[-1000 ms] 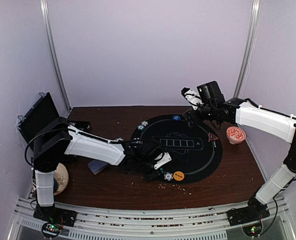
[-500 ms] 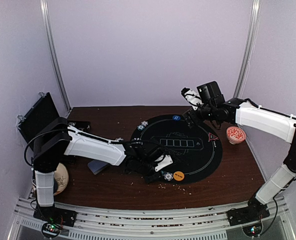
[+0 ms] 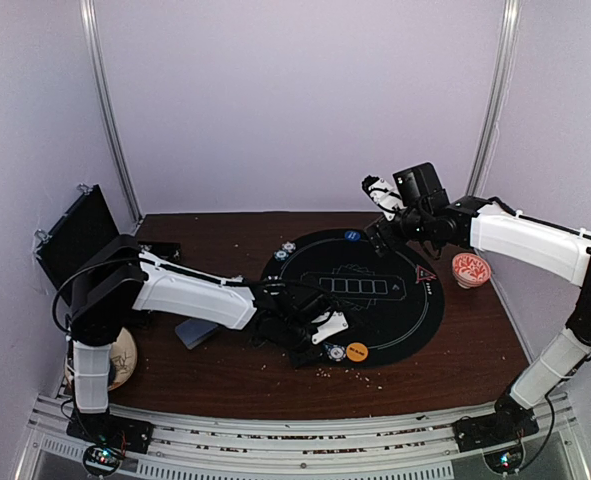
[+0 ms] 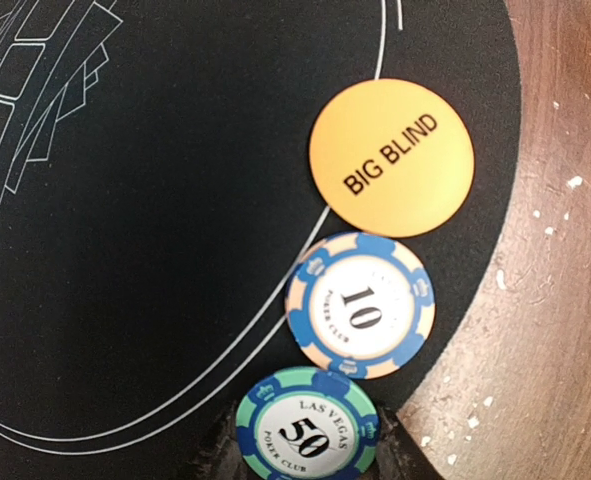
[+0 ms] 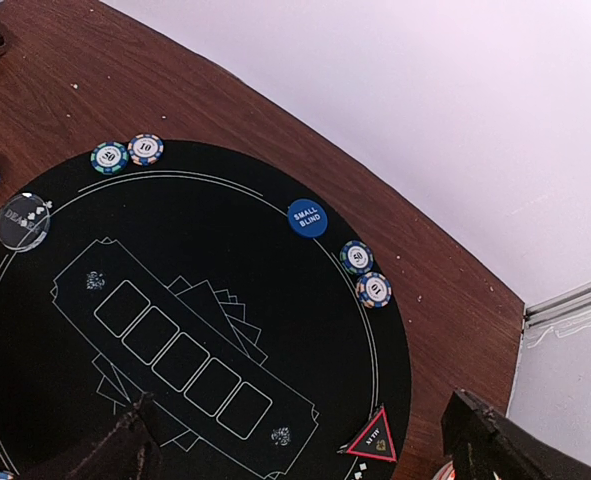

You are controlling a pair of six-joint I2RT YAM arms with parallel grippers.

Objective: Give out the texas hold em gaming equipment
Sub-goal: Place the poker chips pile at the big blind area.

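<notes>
My left gripper [image 4: 308, 462] is low over the near rim of the round black mat [image 4: 155, 250], shut on a teal-and-blue "50" poker chip [image 4: 308, 432] that lies flat on the mat. A blue-and-cream "10" chip [image 4: 360, 305] and the orange BIG BLIND disc [image 4: 390, 157] lie just beyond it. In the top view this gripper [image 3: 320, 338] is beside the orange disc [image 3: 356, 351]. My right gripper [image 5: 310, 450] is open and empty, high over the mat's far right [image 3: 380, 195]. Below it are the blue SMALL BLIND disc [image 5: 306, 218], two chips [image 5: 356, 257], and the red triangle marker [image 5: 374, 440].
Two more chips [image 5: 127, 154] and a clear dealer disc [image 5: 23, 220] lie at the mat's far left. A grey-blue card deck [image 3: 195, 332] lies left of the mat. A red-and-white bowl [image 3: 471, 268] stands at the right. An open black case [image 3: 75, 235] and a plate [image 3: 123, 355] are at the left.
My left gripper has shifted a little to the right along the mat's near rim, toward the orange disc. The right arm has not moved.
</notes>
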